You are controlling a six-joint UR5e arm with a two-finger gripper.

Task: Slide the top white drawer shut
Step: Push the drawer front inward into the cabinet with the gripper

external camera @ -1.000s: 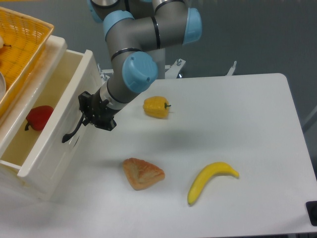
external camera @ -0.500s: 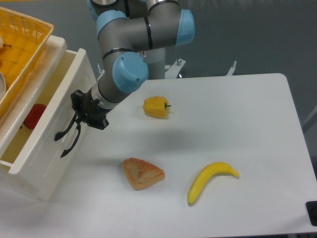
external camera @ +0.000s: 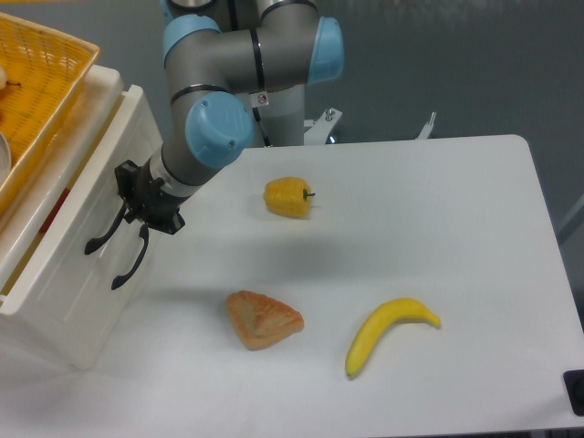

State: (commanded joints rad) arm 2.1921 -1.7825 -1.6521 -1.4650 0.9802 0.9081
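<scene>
The drawer [external camera: 68,242] is a big glossy cream-white plastic box at the left edge of the frame, below a yellow basket [external camera: 41,100] in the upper left corner. Its flat front panel faces right, toward the table [external camera: 438,237], and carries a curved black handle [external camera: 99,239]. Only a narrow slit of the interior shows along its top, with a sliver of something red inside. Its front panel runs slantwise from the upper middle-left down toward the lower left.

The gripper [external camera: 137,196] is pressed against the front panel just above the handle; whether its fingers are spread or together cannot be told.

On the table lie a yellow pepper [external camera: 288,197] near the centre, a brown pastry [external camera: 262,318] lower down, and a banana [external camera: 387,332] to the lower right.
</scene>
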